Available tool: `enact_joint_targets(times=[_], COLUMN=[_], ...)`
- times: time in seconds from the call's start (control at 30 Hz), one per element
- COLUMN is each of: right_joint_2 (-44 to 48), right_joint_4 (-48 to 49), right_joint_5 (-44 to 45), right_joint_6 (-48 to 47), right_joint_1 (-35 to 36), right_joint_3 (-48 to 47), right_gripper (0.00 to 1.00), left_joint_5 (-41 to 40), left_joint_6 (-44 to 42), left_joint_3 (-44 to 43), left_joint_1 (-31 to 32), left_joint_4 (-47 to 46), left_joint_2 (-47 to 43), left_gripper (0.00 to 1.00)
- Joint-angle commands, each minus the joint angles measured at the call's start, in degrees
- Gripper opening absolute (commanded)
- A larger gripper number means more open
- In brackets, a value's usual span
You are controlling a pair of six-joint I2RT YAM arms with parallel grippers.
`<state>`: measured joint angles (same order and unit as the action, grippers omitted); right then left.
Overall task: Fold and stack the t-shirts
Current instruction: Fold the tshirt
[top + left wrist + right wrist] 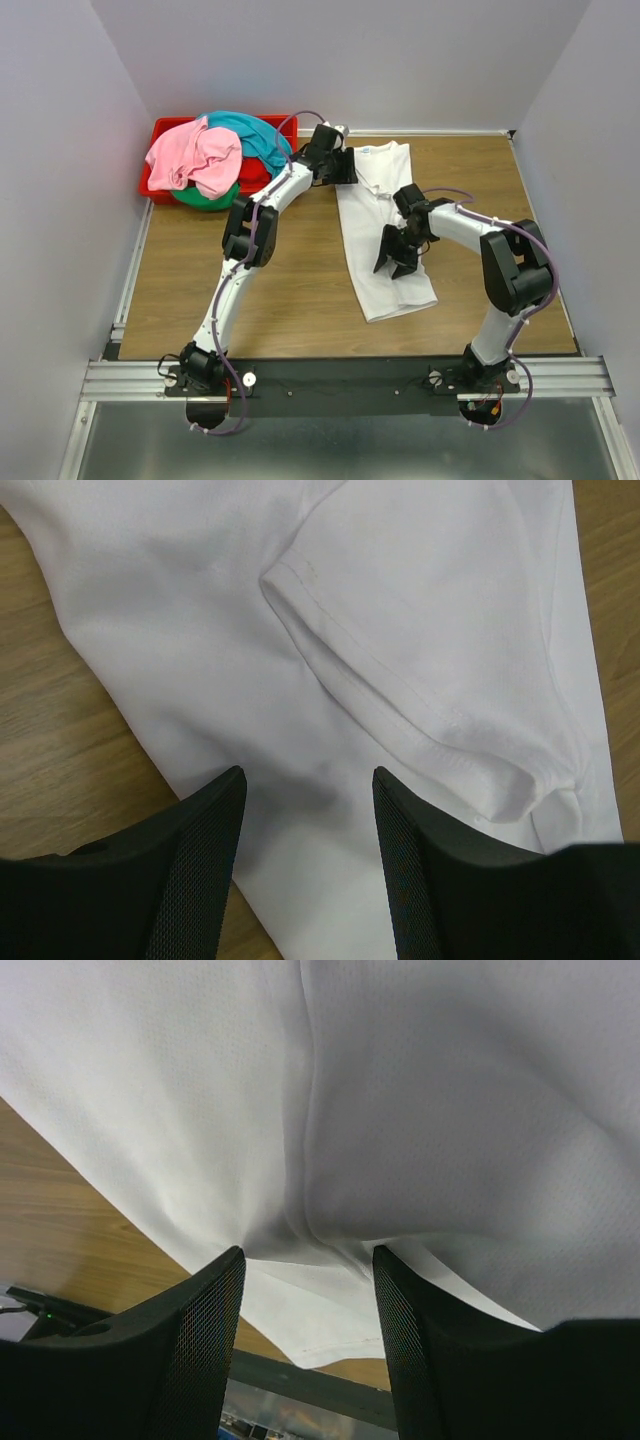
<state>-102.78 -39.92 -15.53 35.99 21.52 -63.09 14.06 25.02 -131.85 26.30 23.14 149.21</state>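
Observation:
The white t-shirt [372, 215] lies folded lengthwise into a long strip down the middle of the table. My left gripper [343, 166] is open over its far left edge; in the left wrist view [305, 780] white cloth and a folded-in sleeve hem [400, 705] lie between and beyond the fingers. My right gripper [396, 258] is open over the shirt's lower right part; in the right wrist view [305, 1260] its fingers straddle a crease of the white shirt [420, 1110]. The pink t-shirt [192, 156], teal t-shirt [250, 135] and green t-shirt [205, 198] are piled in the bin. The red t-shirt is hard to tell from the bin.
The red plastic bin [164, 130] stands at the far left corner of the wooden table [200, 290]. Grey walls enclose the table on three sides. A metal rail [350, 378] runs along the near edge by the arm bases.

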Motion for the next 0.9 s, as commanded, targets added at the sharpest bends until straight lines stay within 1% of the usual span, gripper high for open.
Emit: enact_joint_targets(times=[0.0, 0.3, 0.57, 0.73, 0.8, 0.83, 0.87], right_joint_2=[-2.77, -0.23, 4.33, 7.33, 9.26, 9.96, 11.27], right_joint_4=[1.60, 1.51, -0.07, -5.33, -8.49, -9.55, -12.00], right_joint_5=[-0.73, -4.68, -4.51, -1.27, 1.19, 1.99, 4.26], right_joint_6=[1.36, 3.56, 4.09, 2.16, 1.28, 1.02, 1.01], right_joint_1=[1.95, 4.58, 4.76, 4.76, 4.76, 4.76, 4.76], right_joint_3=[-0.54, 1.65, 2.97, -0.18, -1.50, -1.60, -1.42], right_gripper=[0.62, 0.63, 0.64, 0.64, 0.65, 0.66, 0.66], left_joint_5=[2.02, 2.37, 2.81, 3.25, 2.73, 2.46, 2.37], left_joint_6=[-0.93, -1.11, -2.51, -3.83, -4.71, -5.06, -5.59], left_joint_3=[-1.30, -2.80, -2.80, -2.97, -2.89, -2.62, -1.66], left_joint_1=[-0.90, -1.52, -1.52, -1.52, -1.52, -1.52, -1.52], left_joint_4=[-0.36, -2.65, -3.97, -4.85, -4.94, -4.68, -4.42], left_joint_2=[1.88, 1.88, -0.31, -4.53, -8.91, -8.93, -11.63], left_gripper=[0.62, 0.63, 0.63, 0.66, 0.66, 0.66, 0.66])
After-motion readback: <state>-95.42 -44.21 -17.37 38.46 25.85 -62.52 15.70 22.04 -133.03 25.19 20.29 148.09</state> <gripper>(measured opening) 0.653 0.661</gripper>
